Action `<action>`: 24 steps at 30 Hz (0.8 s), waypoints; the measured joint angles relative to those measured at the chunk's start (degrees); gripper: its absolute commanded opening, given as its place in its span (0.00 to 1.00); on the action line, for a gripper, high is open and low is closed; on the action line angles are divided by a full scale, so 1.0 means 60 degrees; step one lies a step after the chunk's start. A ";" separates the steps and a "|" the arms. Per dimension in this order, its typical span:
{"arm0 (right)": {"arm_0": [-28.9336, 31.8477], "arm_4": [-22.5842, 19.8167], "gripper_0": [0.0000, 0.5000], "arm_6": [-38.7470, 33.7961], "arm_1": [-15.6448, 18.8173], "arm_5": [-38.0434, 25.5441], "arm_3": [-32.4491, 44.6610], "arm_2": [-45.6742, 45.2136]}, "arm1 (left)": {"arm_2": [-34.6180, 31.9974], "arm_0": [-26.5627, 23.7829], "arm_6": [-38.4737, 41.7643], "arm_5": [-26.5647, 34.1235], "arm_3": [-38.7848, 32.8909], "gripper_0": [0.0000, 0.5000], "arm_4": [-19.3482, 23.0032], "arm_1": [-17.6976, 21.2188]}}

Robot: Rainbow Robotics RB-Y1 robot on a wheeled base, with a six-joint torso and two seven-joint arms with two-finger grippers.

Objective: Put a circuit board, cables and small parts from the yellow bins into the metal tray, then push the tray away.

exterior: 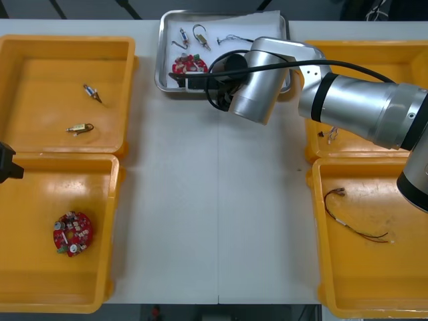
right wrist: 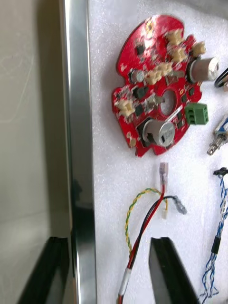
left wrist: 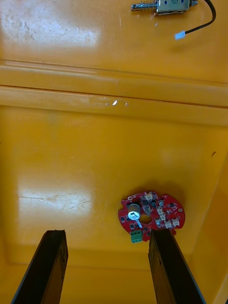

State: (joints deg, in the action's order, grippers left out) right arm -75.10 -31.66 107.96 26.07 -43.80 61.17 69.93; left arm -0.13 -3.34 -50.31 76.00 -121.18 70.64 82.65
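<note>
The metal tray (exterior: pixel 164 47), white inside, stands at the table's far middle. It holds a round red circuit board (exterior: pixel 189 65) (right wrist: pixel 159 85), a red and yellow cable (right wrist: pixel 142 218), a blue and white cable (right wrist: pixel 216 237) and small metal parts (exterior: pixel 199 35) (right wrist: pixel 218 137). My right gripper (exterior: pixel 187 81) (right wrist: pixel 109 270) is open at the middle of the tray's near rim (right wrist: pixel 78 142): one finger is outside on the table, the other is inside over the red and yellow cable. My left gripper (exterior: pixel 7 164) (left wrist: pixel 107 268) hangs open above the near left yellow bin (exterior: pixel 27 287).
The near left bin holds a second red circuit board (exterior: pixel 72 233) (left wrist: pixel 151 216). Two small metal parts (exterior: pixel 92 92) lie in the far left bin (exterior: pixel 67 47). A thin cable (exterior: pixel 354 217) lies in the near right bin (exterior: pixel 374 294). My right arm crosses the far right bin.
</note>
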 measured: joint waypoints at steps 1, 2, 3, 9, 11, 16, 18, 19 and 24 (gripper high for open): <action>-0.0012 0.0000 1.00 0.0000 0.0000 -0.0207 0.0034 -0.0001 | 0.0000 0.0000 0.0000 0.0000 0.0000 1.00 0.0000 0.0000; -0.0027 0.0000 1.00 0.0000 0.0000 -0.0418 0.0086 -0.0005 | 0.0000 0.0000 0.0000 0.0000 0.0000 1.00 0.0000 0.0000; -0.0042 0.0000 1.00 0.0000 0.0000 -0.0738 0.0184 -0.0018 | 0.0000 0.0000 0.0000 0.0000 0.0000 1.00 0.0000 0.0000; -0.0065 -0.0256 1.00 0.0000 0.0003 -0.2625 0.1199 -0.0596 | 0.0000 0.0000 0.0000 0.0000 -0.0002 1.00 0.0000 0.0000; -0.0066 -0.0617 1.00 0.0000 0.0010 -0.3278 0.1574 -0.0976 | 0.0000 0.0000 0.0000 0.0000 -0.0002 1.00 0.0000 0.0000; -0.0066 -0.1531 1.00 -0.0003 0.0166 -0.4900 0.2558 -0.1933 | 0.0000 0.0000 0.0000 0.0000 -0.0003 1.00 0.0000 0.0000; -0.0065 -0.1873 1.00 -0.0021 0.0299 -0.5430 0.2906 -0.2286 | 0.0000 0.0000 0.0000 0.0000 -0.0003 1.00 0.0000 0.0000; -0.0062 -0.2023 1.00 -0.0093 0.0373 -0.5749 0.3091 -0.2471 | 0.0000 0.0000 0.0000 0.0000 -0.0004 1.00 0.0000 0.0000; 0.0159 -0.2171 1.00 -0.1434 0.0744 -0.6997 0.4037 -0.3500 | 0.0000 0.0000 0.0000 0.0000 -0.0008 1.00 0.0000 0.0000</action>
State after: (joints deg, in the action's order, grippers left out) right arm -74.15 -44.68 99.36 30.53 -85.78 85.39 48.93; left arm -0.13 -3.34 -50.31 76.00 -121.22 70.64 82.65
